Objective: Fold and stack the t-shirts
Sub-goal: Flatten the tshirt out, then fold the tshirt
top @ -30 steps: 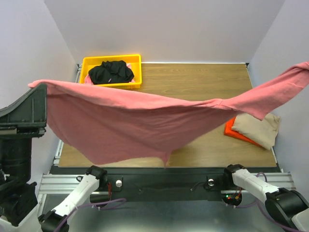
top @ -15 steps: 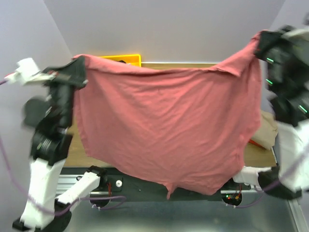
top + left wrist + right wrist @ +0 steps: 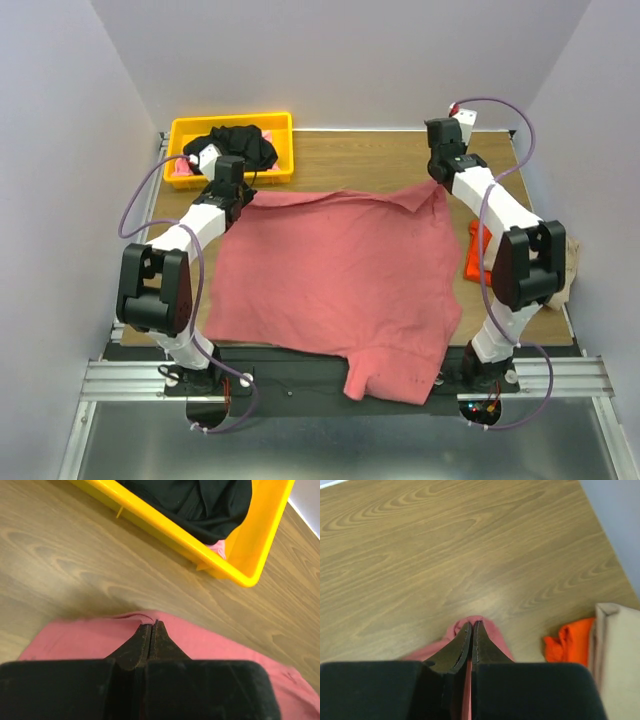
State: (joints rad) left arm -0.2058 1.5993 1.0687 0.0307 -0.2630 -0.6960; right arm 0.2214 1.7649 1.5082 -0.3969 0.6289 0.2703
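The large dusty-red t-shirt [image 3: 340, 270] is spread out over the table [image 3: 370, 160], its far edge still held up in the air and its near hem hanging over the front edge. My left gripper [image 3: 240, 192] is shut on its far left corner, and the left wrist view shows red cloth [image 3: 85, 640] pinched at my tips [image 3: 152, 625]. At the far right corner my right gripper [image 3: 437, 181] is shut on bunched red cloth [image 3: 496, 634] at its tips [image 3: 471, 625]. A black t-shirt [image 3: 235, 145] is piled in the yellow bin [image 3: 280, 170]. The folded tan t-shirt [image 3: 620, 650] rests at the right.
The yellow bin [image 3: 165, 530] stands just beyond my left gripper, with the black shirt [image 3: 200, 500] and a bit of pink cloth [image 3: 218, 547] inside. An orange folded cloth [image 3: 477, 255] lies under the tan shirt [image 3: 573, 262], close to the red shirt's right edge; the orange cloth [image 3: 570, 645] shows in the right wrist view.
The red shirt was held high and stretched in the air; both arms have swung it forward and down, and it is now being lowered onto the table. Both grippers still hold its corners.
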